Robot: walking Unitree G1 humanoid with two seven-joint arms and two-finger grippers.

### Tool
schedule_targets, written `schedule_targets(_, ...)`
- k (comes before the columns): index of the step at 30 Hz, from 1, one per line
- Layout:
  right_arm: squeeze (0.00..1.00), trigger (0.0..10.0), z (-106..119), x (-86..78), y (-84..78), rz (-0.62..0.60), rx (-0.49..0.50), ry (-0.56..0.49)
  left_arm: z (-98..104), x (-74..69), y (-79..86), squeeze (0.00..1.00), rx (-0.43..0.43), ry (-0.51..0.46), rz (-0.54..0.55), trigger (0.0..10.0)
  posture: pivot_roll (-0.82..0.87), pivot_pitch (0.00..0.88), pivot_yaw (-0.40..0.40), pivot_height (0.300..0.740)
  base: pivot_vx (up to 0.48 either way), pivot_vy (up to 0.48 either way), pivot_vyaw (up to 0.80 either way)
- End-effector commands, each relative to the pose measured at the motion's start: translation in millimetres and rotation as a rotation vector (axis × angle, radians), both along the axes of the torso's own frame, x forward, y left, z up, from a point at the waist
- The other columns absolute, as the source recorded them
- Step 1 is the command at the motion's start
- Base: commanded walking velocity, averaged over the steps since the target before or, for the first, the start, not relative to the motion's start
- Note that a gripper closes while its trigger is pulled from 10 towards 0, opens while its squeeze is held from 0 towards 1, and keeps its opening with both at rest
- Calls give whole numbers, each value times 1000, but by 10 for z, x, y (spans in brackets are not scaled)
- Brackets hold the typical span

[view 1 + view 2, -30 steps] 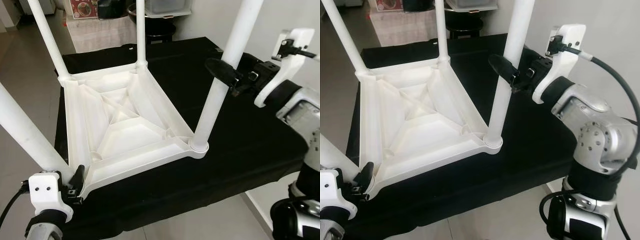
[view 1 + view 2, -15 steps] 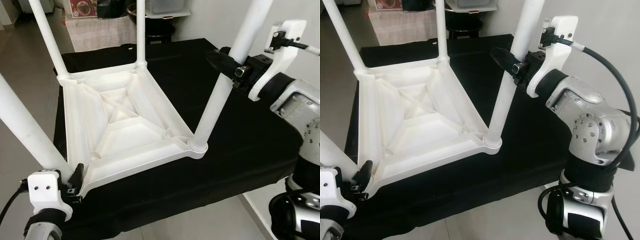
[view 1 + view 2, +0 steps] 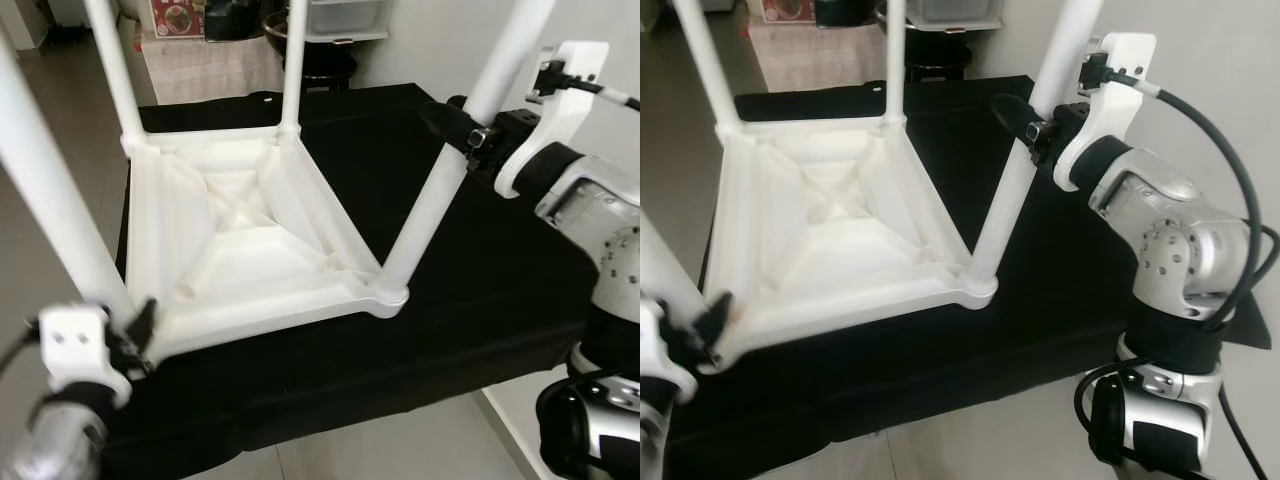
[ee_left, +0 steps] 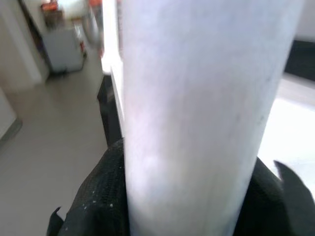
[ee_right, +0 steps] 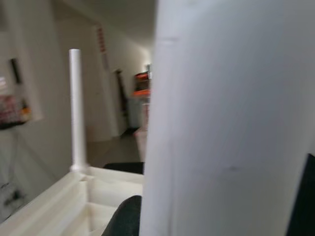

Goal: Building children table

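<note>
Tilted further since earlier, the near-right leg (image 3: 440, 185) stays grasped by the right end effector (image 3: 462, 133); left end effector (image 3: 130, 335) seemingly clenches the near-left leg (image 3: 50, 190) of the upturned children's table (image 3: 240, 250).

Silver right arm (image 3: 1170, 250) w/ black cable; white wrist housings; black fingers (image 3: 445, 120); left housing has 2 screws.

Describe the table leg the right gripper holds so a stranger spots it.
On the black table lies a white upturned tabletop with four legs. The leg at its near right corner leans right, unlike the others, with the right gripper clamped midway up.
</note>
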State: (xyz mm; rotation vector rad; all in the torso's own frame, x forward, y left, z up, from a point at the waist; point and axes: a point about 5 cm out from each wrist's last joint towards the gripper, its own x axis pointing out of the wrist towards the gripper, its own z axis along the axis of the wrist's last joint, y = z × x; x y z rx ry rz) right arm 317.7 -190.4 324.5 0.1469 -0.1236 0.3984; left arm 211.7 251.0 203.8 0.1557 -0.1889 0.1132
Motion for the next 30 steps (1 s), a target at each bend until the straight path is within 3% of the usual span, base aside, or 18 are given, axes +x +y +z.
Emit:
schedule_targets(1,0,10000,-390,123,-328,-283,-64,192,777,-7,193,0,73,-276,-7,10000,6,77,-55,740,0,0,0)
schedule_targets(2,0,10000,-390,123,-328,-283,-64,192,777,-7,193,0,73,-276,-7,10000,6,77,-55,740,0,0,0)
schedule_targets(3,0,10000,-571,166,-416,-363,-71,272,1153,71,194,0,121,-359,-81,10000,14,75,-50,740,0,0,0)
schedule_targets(6,0,10000,-571,166,-416,-363,-71,272,1153,71,194,0,121,-359,-81,10000,14,75,-50,740,0,0,0)
schedule_targets(8,0,10000,-954,220,-499,-470,-39,413,1781,221,72,0,181,-484,-237,10000,34,70,-21,740,0,0,0)
schedule_targets(10,0,10000,-954,220,-499,-470,-39,413,1781,221,72,0,181,-484,-237,10000,34,70,-21,740,0,0,0)
schedule_targets(12,0,10000,-1483,313,-398,-520,49,562,2304,442,-264,0,185,-570,-462,10000,54,61,28,740,0,0,0)
schedule_targets(14,0,10000,-1483,313,-398,-520,49,562,2304,442,-264,0,185,-570,-462,10000,54,61,28,740,0,0,0)
schedule_targets(15,0,10000,-1696,356,-301,-512,97,611,2495,523,-442,0,190,-593,-553,10000,55,61,32,740,0,0,0)
schedule_targets(23,0,10000,-1696,356,-301,-512,97,611,2495,523,-442,0,190,-593,-553,10000,55,61,32,740,0,0,0)
schedule_targets(24,0,10000,-1874,385,-224,-529,131,649,2653,585,-608,0,181,-605,-641,10000,65,59,52,740,0,0,0)
schedule_targets(26,0,10000,-1874,385,-224,-529,131,649,2653,585,-608,0,181,-605,-641,10000,65,59,52,740,0,0,0)
schedule_targets(27,0,10000,-2115,370,-234,-577,162,705,2783,650,-836,1000,136,-595,-778,10000,97,82,92,740,0,0,0)
schedule_targets(28,0,10000,-2362,294,-284,-642,175,767,2861,660,-1007,1000,105,-592,-874,10000,102,88,98,740,0,0,0)
schedule_targets(29,0,10000,-2362,294,-284,-642,175,767,2861,660,-1007,1000,105,-592,-874,10000,102,88,98,740,0,0,0)
schedule_targets(30,0,10000,-2523,225,-324,-692,178,811,2919,653,-1108,1000,87,-581,-938,10000,105,89,97,740,0,0,0)
